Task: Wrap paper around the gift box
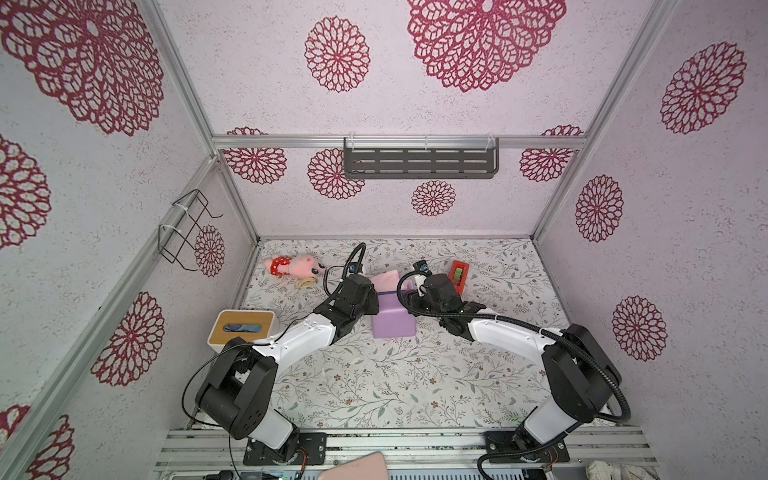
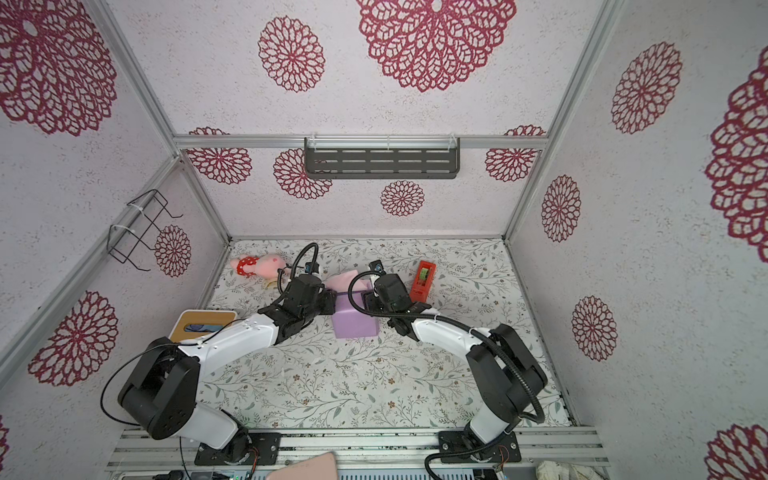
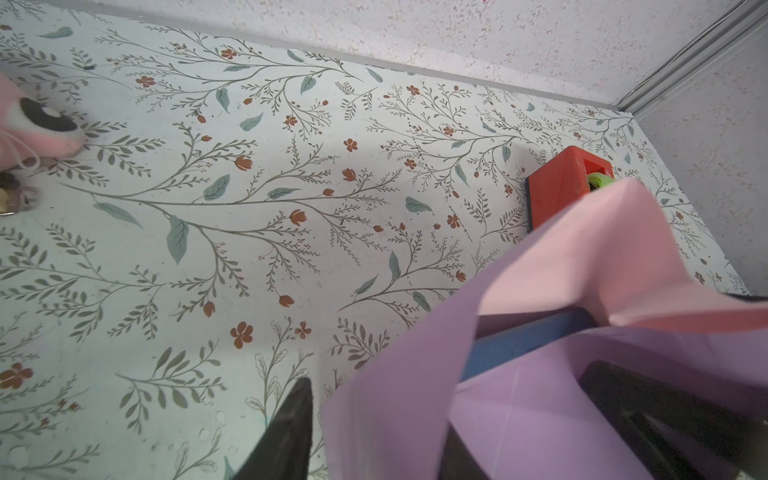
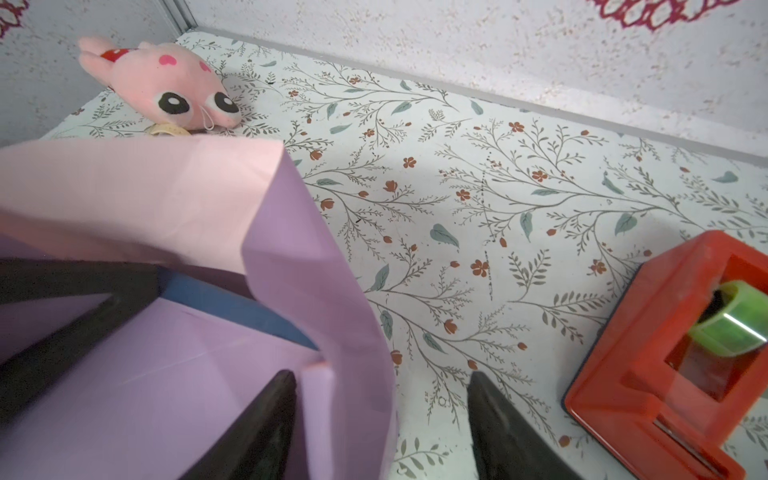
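The gift box (image 3: 519, 345) is set mid-table (image 1: 374, 374) between both arms, covered by the paper (image 1: 392, 322), lilac face outward, with a pink flap raised at the far end. The left gripper (image 3: 449, 374) is held apart astride a paper fold. The right gripper (image 4: 381, 374) is spread around the hanging edge, and nothing is clamped by either.

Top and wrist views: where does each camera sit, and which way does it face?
Both top views: high at the front, looking down at the table; both arms whole.
Left wrist: behind the left gripper, facing the paper and tape dispenser.
Right wrist: behind the right gripper, facing the paper and plush toy.
Shared: both wrist views show the gift box.
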`<state>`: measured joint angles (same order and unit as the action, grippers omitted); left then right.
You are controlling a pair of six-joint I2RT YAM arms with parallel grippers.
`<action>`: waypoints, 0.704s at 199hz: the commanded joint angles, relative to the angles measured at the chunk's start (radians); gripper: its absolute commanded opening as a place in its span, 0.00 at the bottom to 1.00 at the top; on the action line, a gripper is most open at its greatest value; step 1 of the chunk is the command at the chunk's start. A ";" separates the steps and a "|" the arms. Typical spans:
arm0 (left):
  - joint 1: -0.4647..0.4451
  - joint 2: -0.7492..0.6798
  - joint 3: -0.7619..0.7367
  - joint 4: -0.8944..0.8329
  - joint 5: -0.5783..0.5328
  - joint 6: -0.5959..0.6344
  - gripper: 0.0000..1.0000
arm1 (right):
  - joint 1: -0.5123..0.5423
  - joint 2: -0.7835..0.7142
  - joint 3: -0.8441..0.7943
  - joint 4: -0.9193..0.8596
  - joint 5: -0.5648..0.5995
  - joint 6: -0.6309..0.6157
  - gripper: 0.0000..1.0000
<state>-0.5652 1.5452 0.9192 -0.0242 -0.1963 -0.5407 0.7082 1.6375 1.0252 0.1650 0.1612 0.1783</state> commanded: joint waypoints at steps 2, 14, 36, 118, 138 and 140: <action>-0.005 0.015 0.015 -0.031 -0.004 0.021 0.39 | -0.012 0.019 0.035 0.023 0.025 -0.031 0.64; -0.005 0.014 0.012 -0.031 -0.003 0.020 0.39 | -0.019 0.021 0.039 0.018 0.065 0.003 0.58; -0.005 0.012 0.005 -0.025 -0.002 0.017 0.39 | -0.026 0.015 0.039 -0.010 0.142 0.085 0.46; -0.004 -0.009 0.034 -0.044 -0.036 0.000 0.44 | -0.021 -0.002 0.015 -0.011 0.035 0.179 0.34; -0.007 -0.008 0.046 -0.071 -0.046 -0.005 0.38 | -0.020 -0.002 0.018 -0.016 0.035 0.183 0.34; -0.007 -0.006 0.046 -0.071 -0.046 -0.004 0.38 | -0.021 -0.003 0.018 -0.016 0.035 0.184 0.34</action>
<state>-0.5655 1.5452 0.9356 -0.0494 -0.2119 -0.5404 0.6895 1.6577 1.0412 0.1585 0.2077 0.3347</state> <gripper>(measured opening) 0.401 0.344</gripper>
